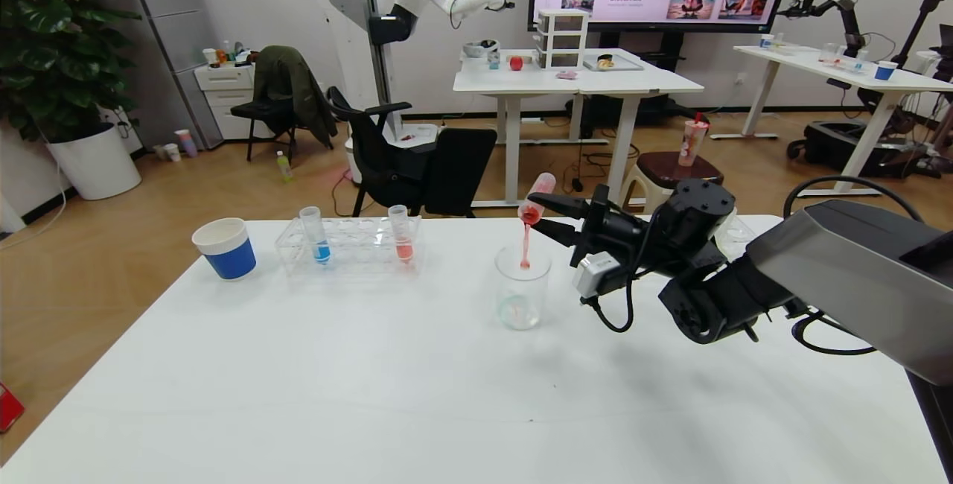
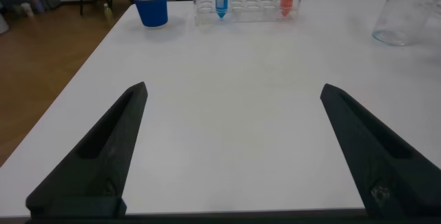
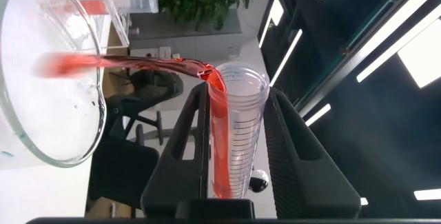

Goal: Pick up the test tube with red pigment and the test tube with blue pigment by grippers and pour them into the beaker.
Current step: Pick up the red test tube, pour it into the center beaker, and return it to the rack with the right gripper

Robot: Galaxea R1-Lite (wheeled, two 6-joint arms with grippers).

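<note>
Behind the right end effector (image 1: 549, 217) fingers, the red tube's (image 1: 537, 197) middle hides

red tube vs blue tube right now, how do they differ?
The test tube with red pigment is clamped in the right hand, tipped mouth-down over the beaker, its liquid streaming out. The test tube with blue pigment stands upright in the clear rack, untouched, its liquid pooled at the bottom. Both are slim clear tubes.

Bright overhead lighting, soft shadows, edges w/ slight fisheye
</note>
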